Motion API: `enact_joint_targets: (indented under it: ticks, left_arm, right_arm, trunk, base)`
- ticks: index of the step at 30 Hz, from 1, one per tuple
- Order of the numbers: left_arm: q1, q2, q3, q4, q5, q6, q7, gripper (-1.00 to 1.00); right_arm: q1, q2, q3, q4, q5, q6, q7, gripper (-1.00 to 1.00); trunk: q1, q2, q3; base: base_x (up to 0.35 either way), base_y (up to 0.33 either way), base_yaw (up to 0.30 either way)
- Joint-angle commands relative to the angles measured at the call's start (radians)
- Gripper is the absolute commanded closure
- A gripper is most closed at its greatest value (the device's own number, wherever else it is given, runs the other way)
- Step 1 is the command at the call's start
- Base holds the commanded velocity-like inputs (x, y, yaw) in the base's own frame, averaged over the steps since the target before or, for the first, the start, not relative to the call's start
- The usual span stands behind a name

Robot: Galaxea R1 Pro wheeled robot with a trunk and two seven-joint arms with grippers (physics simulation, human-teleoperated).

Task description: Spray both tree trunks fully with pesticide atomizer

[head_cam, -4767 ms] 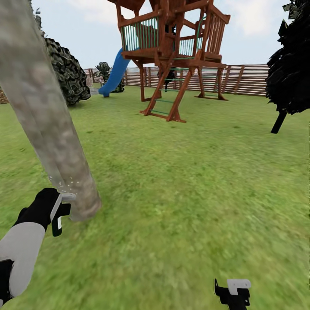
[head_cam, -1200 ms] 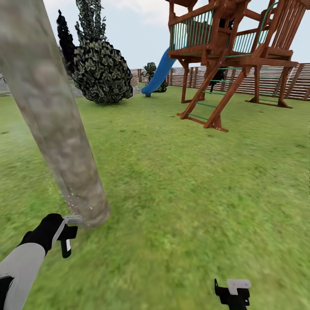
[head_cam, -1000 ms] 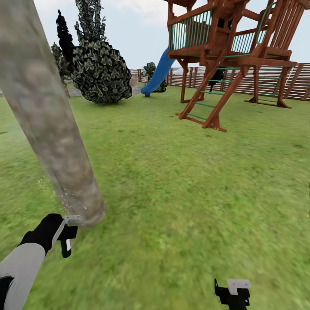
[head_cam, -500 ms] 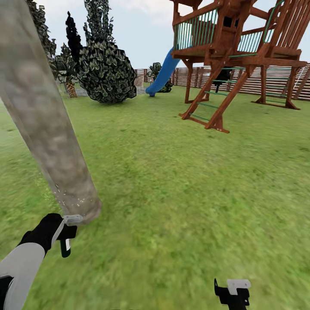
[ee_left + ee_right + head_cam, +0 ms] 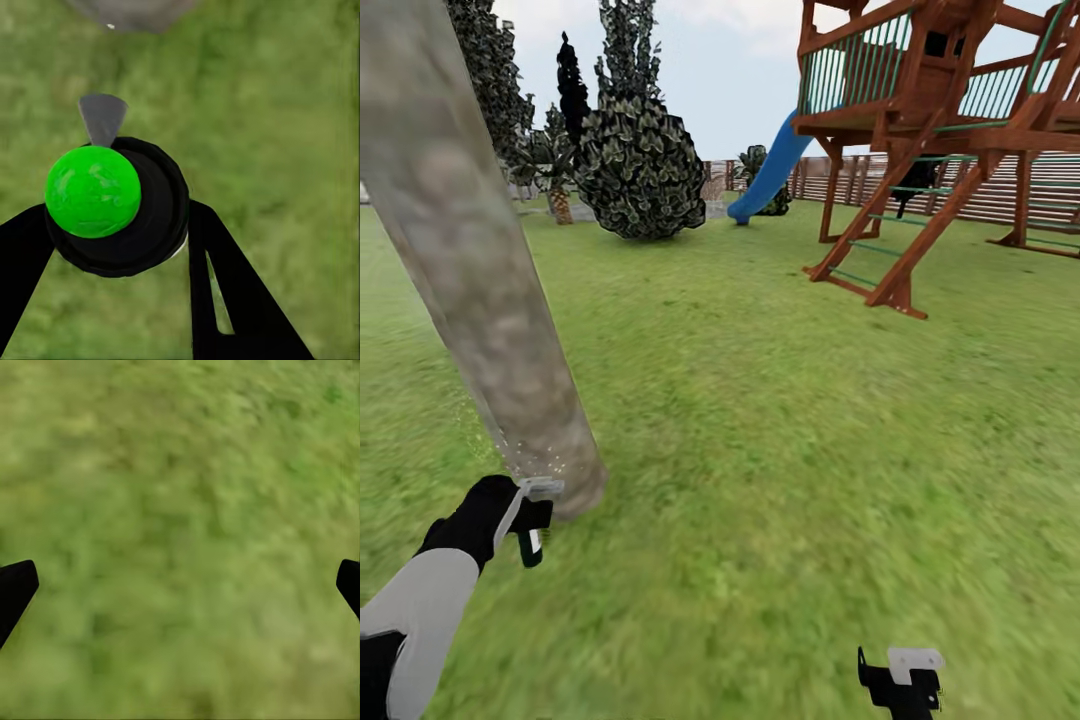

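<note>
A thick mottled grey-tan tree trunk [image 5: 490, 300] leans across the left of the head view and meets the grass at its base [image 5: 131, 9]. My left gripper [image 5: 530, 512] hangs just in front of that base, shut on the pesticide atomizer [image 5: 112, 206]. The atomizer is a black round bottle with a green cap and a grey nozzle [image 5: 103, 116] that points at the trunk. Tiny white pesticide specks [image 5: 525, 462] dot the lowest part of the bark. At the bottom right my right gripper [image 5: 905, 680] hangs over bare grass, its fingertips [image 5: 15, 589] wide apart and holding nothing.
A reddish wooden play tower with a ladder [image 5: 900, 200] and a blue slide [image 5: 770, 175] stands at the back right before the slat fence [image 5: 1050, 190]. A dark round bush [image 5: 640, 165] and a small palm [image 5: 558, 175] sit far back. Lawn [image 5: 780, 450] spreads right of the trunk.
The whole view has swung, so the playset and bush sit further right in the picture. My left gripper with the atomizer now shows slightly higher, closer to the trunk's base. Specks still show there.
</note>
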Motion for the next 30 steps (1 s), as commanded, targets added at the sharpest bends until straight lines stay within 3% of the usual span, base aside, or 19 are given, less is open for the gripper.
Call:
enact_joint_targets:
  ticks: [1, 2, 3, 13, 17, 19, 22, 30]
  left_arm:
    - [-0.015, -0.015, 0.003, -0.021, -0.021, 0.041, -0.008, 1.00]
    - [-0.048, -0.028, 0.002, -0.038, -0.021, 0.110, -0.009, 1.00]
    - [-0.062, -0.028, 0.001, -0.045, -0.022, 0.132, -0.010, 1.00]
    - [-0.115, -0.017, -0.002, -0.100, -0.029, 0.195, -0.012, 1.00]
    - [-0.130, 0.061, -0.002, -0.114, -0.026, 0.209, -0.014, 1.00]
    - [-0.129, 0.057, -0.012, -0.114, -0.027, 0.210, -0.014, 1.00]
    - [-0.131, 0.035, -0.069, -0.117, -0.023, 0.210, -0.014, 1.00]
    - [-0.132, 0.023, -0.078, -0.117, -0.022, 0.211, -0.014, 1.00]
  right_arm:
    - [-0.001, 0.000, -0.005, 0.001, 0.011, -0.002, -0.005, -1.00]
    - [-0.001, -0.001, -0.005, 0.001, 0.010, -0.002, -0.005, -1.00]
    - [-0.001, -0.002, -0.005, 0.000, 0.009, -0.002, -0.006, -1.00]
    - [-0.001, -0.003, -0.005, 0.001, 0.009, -0.002, -0.005, -1.00]
    - [-0.001, -0.003, -0.005, 0.001, 0.009, -0.002, -0.006, -1.00]
    - [-0.001, -0.003, -0.005, 0.001, 0.009, -0.002, -0.006, -1.00]
    - [-0.001, -0.003, -0.005, 0.001, 0.009, -0.002, -0.006, -1.00]
    - [-0.001, -0.003, -0.005, 0.001, 0.009, -0.002, -0.005, -1.00]
  trunk:
    - [0.000, 0.000, -0.001]
    - [0.000, 0.000, -0.001]
    - [0.000, 0.000, -0.001]
    - [0.000, 0.000, -0.001]
    - [0.000, 0.000, -0.001]
    - [0.000, 0.000, -0.001]
    - [0.000, 0.000, -0.001]
    - [0.000, 0.000, -0.001]
  base:
    - [0.002, -0.001, 0.269]
    - [0.001, 0.000, 0.274]
    - [0.000, 0.000, 0.188]
    - [0.000, 0.000, 0.018]
    - [0.000, 0.000, 0.050]
    - [0.000, 0.000, 0.248]
    - [0.074, -0.124, 0.268]
    - [0.049, -0.262, 0.030]
